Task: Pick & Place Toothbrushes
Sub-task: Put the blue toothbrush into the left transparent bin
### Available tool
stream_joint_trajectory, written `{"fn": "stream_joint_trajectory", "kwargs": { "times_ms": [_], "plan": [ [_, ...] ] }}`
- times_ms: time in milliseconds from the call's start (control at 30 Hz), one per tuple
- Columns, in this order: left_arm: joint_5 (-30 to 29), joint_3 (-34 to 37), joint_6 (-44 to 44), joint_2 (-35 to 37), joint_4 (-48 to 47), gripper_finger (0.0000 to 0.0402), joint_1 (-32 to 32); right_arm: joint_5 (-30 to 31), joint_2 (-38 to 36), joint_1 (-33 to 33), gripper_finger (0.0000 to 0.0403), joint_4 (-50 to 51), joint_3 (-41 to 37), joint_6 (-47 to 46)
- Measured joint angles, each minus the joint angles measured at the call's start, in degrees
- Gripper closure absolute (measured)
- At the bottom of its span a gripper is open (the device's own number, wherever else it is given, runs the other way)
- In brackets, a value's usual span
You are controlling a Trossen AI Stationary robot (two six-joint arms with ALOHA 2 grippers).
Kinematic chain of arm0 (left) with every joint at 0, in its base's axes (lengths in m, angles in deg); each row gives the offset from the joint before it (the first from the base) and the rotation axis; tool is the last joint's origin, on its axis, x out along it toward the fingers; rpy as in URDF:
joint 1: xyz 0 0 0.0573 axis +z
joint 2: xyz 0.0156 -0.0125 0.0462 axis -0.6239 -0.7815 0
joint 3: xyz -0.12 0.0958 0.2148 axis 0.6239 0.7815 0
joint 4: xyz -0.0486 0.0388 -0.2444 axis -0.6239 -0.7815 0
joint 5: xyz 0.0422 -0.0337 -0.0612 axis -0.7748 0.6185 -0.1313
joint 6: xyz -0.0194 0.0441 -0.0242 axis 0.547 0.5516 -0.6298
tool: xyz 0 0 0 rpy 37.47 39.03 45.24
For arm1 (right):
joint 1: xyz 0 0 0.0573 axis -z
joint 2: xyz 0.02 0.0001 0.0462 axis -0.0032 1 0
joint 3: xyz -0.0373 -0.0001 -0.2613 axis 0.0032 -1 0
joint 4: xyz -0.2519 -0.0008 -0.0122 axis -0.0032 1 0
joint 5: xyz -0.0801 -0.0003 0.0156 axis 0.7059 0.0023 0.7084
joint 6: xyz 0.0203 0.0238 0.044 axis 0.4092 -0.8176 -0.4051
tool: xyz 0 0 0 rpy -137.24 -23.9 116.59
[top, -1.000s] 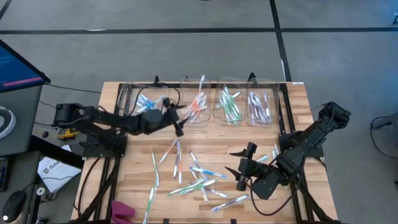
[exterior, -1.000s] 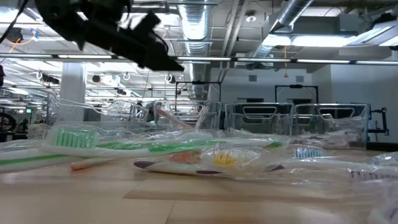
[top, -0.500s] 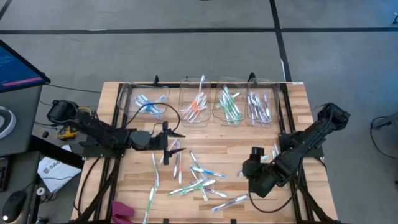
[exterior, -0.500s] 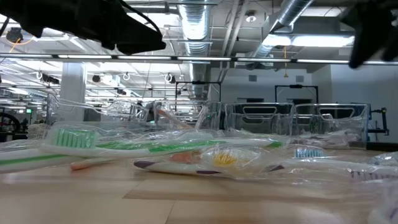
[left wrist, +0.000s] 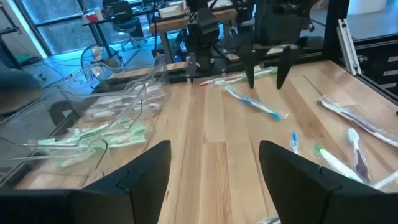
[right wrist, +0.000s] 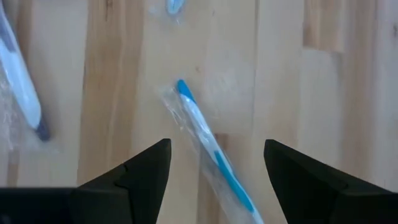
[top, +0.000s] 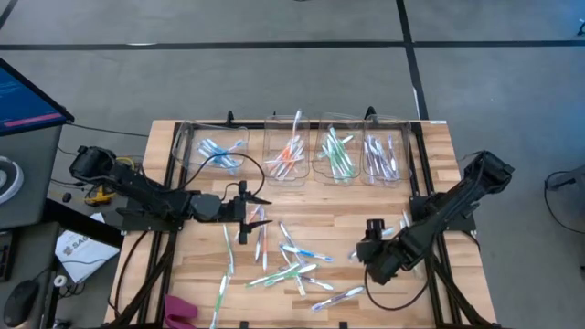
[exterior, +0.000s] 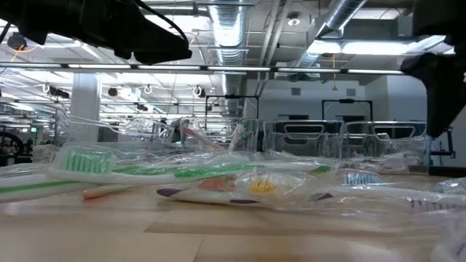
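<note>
The right tool [top: 367, 245] hangs over the near right part of the desk [top: 183, 283], fingers spread and empty, pointing straight down at a blue-and-white toothbrush [right wrist: 208, 146] in a clear wrapper. From the right wrist view that brush lies slantwise between the two fingers, not squared to them. That is the risk here: if the tool drops and clenches as it stands, the fingers may catch only the crinkly wrapper, or pinch one end and let the brush swivel or slip out on the lift. A second brush [right wrist: 22, 93] lies just off to one side and could be nudged.

The left tool [top: 245, 212] is also released and carries nothing, hovering high over the left middle of the desk beside the loose toothbrushes [top: 292, 265]. They are scattered across the near middle, some crossing and touching, so a grab there could drag a neighbour along.

The brushes look slim and whitish, with blue, green, orange or purple accents, each in glossy film, which I judge slippery and springy. At the far edge the clear bins [top: 292, 151] already hold sorted brushes: blue in the left one, orange next, then green, then purple. Plenty remain loose on the desk.
</note>
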Motion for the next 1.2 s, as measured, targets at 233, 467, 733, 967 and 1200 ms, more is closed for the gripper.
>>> {"fn": "stream_joint_trajectory", "kwargs": {
  "times_ms": [233, 467, 733, 967, 1200],
  "plan": [
    [0.0, 0.0, 0.0, 0.0, 0.0, 0.0165, 0.0, -2.5, 0.0, 2.4, 0.0169, -8.1, -5.0, 4.3],
    [0.0, 0.0, 0.0, 0.0, 0.0, 0.0165, 0.0, -3.7, 0.0, 3.4, 0.0187, -10.5, -6.1, 4.5],
    [0.0, 0.0, 0.0, 0.0, 0.0, 0.0165, 0.0, -4.4, 5.7, 3.2, 0.0183, -12.1, -6.1, 4.6],
    [0.0, 0.0, 0.0, 0.0, 0.0, 0.0165, 0.1, -3.1, 10.9, 3.4, 0.0187, -12.7, -5.3, 4.8],
    [0.1, 0.0, -0.4, 0.0, -0.1, 0.0165, 0.1, -5.3, 9.2, 4.1, 0.0213, -13.3, -5.9, 4.5]
  ]
}}
